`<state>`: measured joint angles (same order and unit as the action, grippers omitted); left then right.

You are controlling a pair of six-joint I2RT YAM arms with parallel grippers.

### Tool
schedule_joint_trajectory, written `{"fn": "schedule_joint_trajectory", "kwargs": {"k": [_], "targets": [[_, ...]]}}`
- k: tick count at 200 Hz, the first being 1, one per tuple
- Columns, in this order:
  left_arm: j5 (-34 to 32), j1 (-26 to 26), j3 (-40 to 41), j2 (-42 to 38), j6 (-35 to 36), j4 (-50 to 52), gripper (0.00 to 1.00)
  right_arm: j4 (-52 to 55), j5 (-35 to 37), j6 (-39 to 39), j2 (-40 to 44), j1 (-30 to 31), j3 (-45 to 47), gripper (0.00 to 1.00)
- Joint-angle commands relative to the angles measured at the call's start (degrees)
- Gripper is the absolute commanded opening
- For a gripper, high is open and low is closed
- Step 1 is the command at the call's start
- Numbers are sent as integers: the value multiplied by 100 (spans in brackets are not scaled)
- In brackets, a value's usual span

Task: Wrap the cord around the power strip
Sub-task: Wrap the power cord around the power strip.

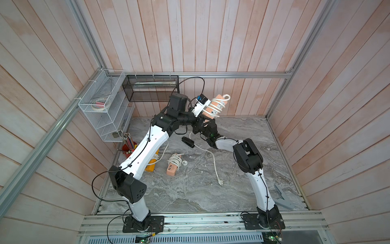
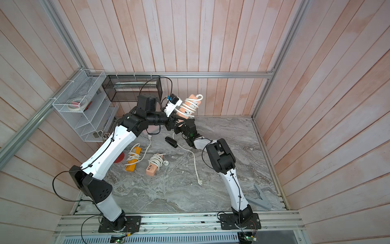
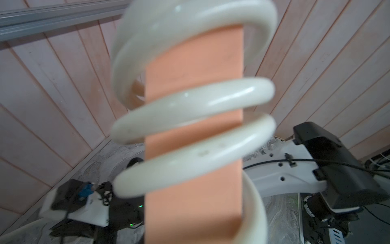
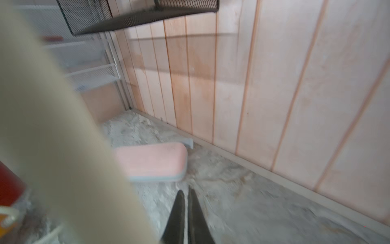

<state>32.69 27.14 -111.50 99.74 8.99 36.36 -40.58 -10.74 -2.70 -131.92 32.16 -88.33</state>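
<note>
Left hand point(image 1: 201, 121) gripping power strip point(image 3: 194, 63), right hand point(image 4: 186, 192) closed, likely on the cord, marble tabletop point(image 1: 190, 190), plank walls point(image 1: 211, 31)

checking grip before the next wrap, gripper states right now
left gripper: closed on the salmon power strip
right gripper: closed, likely on the cord

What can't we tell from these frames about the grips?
- Left jaws: outside the left wrist view; power strip and cord fill it.
- Right jaws: shut in the right wrist view; blur hides whether cord is pinched.
- Both top views: grips lost among the black wrist links.
- Pink flat item, right wrist view: blurred, unidentifiable.
</note>
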Motion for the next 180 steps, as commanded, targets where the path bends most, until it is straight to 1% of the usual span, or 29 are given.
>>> {"fn": "schedule_joint_trajectory", "kwargs": {"k": [1,13,25,46,74,94,107,124,135,152,162,180], "targets": [[-390,-457,-91,-275,-262,-501,0,-200,667,746,910,-179,1044,0],[-429,-626,-167,-237,-288,-451,0,-246,910,834,1329,-319,1675,0],[-603,-774,-234,-206,-239,-399,0,-302,1027,889,1751,-451,2230,0],[-1240,-1045,-460,-14,3,-179,0,-407,1466,1313,2411,-500,2979,0],[-2302,-1227,-802,476,416,348,0,-380,1937,2020,3256,-442,3538,0],[-2893,-1217,-794,793,649,539,0,-495,1855,2630,3879,-347,3744,0],[-3119,-1149,-744,1012,805,628,0,-464,1608,2992,4241,-270,3702,0],[-3347,-987,-654,1302,1120,747,0,-176,1186,3176,4526,-207,3391,0],[-3347,-858,-662,1496,1323,877,0,-20,982,3207,4602,-198,3134,0],[-3139,-543,-596,1665,1899,1116,0,214,714,3230,4545,-207,2671,0],[-2748,-347,-466,1646,2225,1230,0,354,537,3204,4454,-277,2374,0],[-1996,-98,-145,1509,2630,1335,0,587,128,2927,4187,-541,1779,0]]}}
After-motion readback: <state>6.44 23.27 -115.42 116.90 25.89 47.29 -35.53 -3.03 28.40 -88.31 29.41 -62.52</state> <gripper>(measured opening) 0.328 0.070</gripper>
